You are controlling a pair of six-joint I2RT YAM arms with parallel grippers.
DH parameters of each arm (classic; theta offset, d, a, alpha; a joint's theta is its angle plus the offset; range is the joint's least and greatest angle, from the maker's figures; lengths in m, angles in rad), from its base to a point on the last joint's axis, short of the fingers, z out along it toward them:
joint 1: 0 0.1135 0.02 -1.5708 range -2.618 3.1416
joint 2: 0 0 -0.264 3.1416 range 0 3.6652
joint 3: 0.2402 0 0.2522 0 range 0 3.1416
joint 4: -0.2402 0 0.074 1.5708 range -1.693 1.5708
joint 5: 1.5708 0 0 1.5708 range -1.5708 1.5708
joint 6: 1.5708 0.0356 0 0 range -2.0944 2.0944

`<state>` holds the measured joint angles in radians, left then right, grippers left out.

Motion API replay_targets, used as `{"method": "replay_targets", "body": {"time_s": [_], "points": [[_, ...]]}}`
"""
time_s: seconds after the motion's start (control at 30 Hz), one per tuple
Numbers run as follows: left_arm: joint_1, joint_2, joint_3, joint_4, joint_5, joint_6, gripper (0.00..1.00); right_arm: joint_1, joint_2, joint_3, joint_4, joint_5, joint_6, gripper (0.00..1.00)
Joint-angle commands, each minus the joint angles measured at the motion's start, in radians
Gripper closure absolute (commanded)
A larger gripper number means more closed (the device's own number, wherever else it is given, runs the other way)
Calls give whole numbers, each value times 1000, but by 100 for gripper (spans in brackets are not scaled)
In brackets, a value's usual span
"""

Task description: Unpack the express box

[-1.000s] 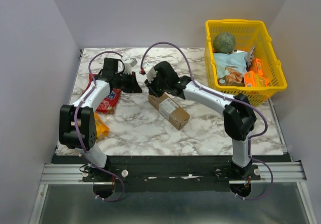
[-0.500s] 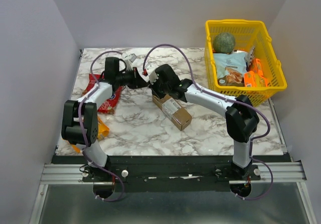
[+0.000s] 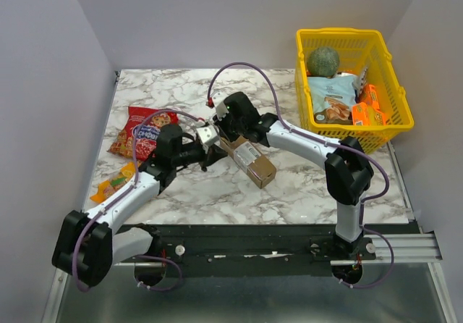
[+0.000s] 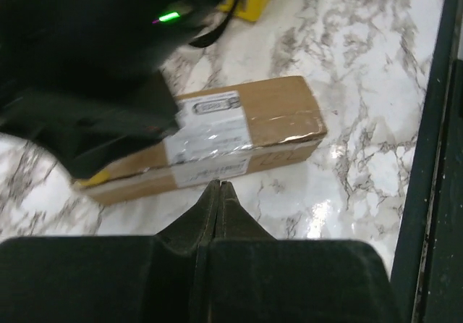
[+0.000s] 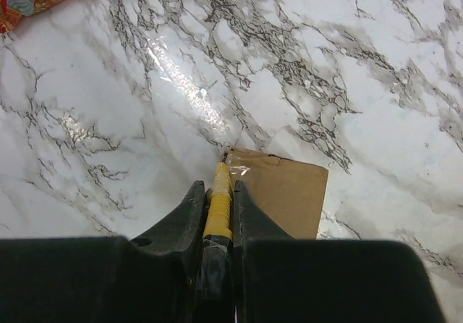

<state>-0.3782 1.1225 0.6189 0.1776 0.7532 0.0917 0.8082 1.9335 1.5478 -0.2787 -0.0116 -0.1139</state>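
Two tools | left tool [image 4: 219, 187] closed, empty | right tool [image 5: 217, 190] pinches yellow stick [image 5: 218, 211] | express box [image 4: 286, 106] label [image 4: 210, 131] print unreadable

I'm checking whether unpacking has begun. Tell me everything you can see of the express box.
The express box is a long brown cardboard carton, closed, with a white label under shiny clear tape. It lies flat, diagonally, on the marble table. The right gripper holds a slim yellow tool against one end corner; the shut left gripper points at its long side, seemingly not touching.

The right tool [image 3: 224, 138] covers one end of the express box [image 3: 253, 162], whose label [image 4: 210, 131] is too blurred to read.
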Motion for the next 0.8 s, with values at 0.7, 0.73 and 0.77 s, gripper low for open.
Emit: {"method": "replay_targets", "body": {"time_s": [0.7, 0.73, 0.77], "points": [[99, -176, 62, -254, -215, 62, 100, 2, -62, -51, -30, -45, -82, 100], [123, -164, 76, -250, -207, 40, 100, 2, -70, -60, -39, -63, -93, 99], [186, -147, 91, -227, -193, -10, 100, 2, -88, -83, -42, -80, -104, 99]]}}
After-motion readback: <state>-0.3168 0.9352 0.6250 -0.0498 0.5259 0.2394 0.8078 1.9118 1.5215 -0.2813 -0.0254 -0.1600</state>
